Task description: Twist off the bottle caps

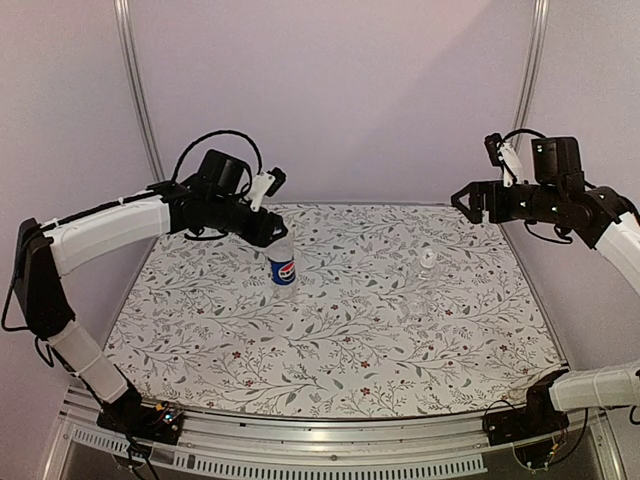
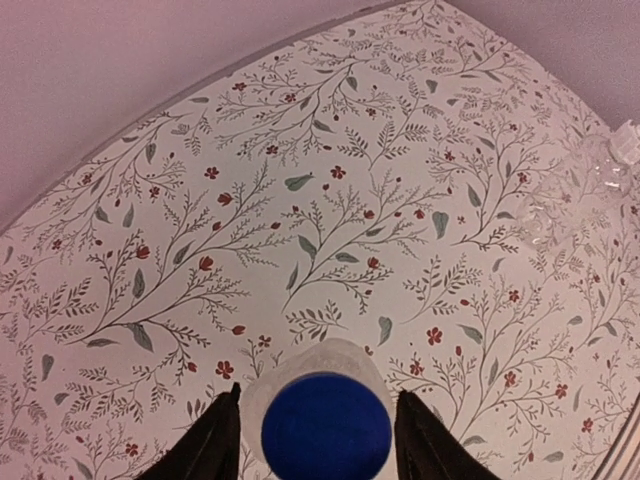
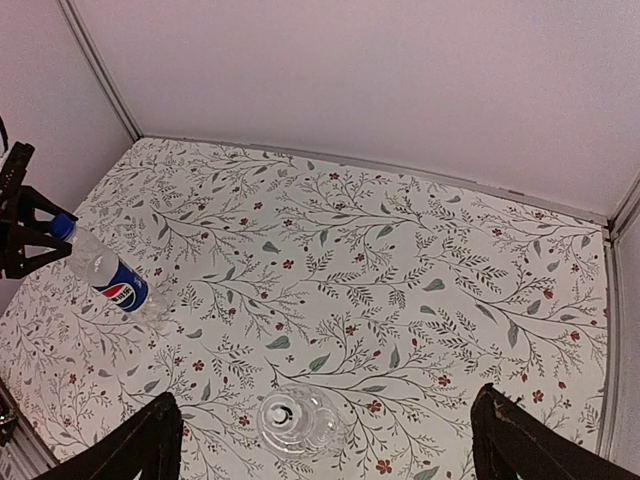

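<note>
Two clear plastic bottles stand upright, well apart, on the flower-printed worktop, both far from its near edge. The Pepsi bottle, left of middle, has its round blue cap between the left claw fingers; I cannot tell if they clench. The short bottle, right of middle, wears a pale cap. The right claw hangs spread wide near the far right corner.

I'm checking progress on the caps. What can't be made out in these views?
Blue cap: hidden by the left gripper in the top view.
Pale cap on the short bottle: tiny in the top view, blurred at the left wrist view's right edge.
Pepsi bottle: body hidden beneath its cap in the left wrist view.
</note>
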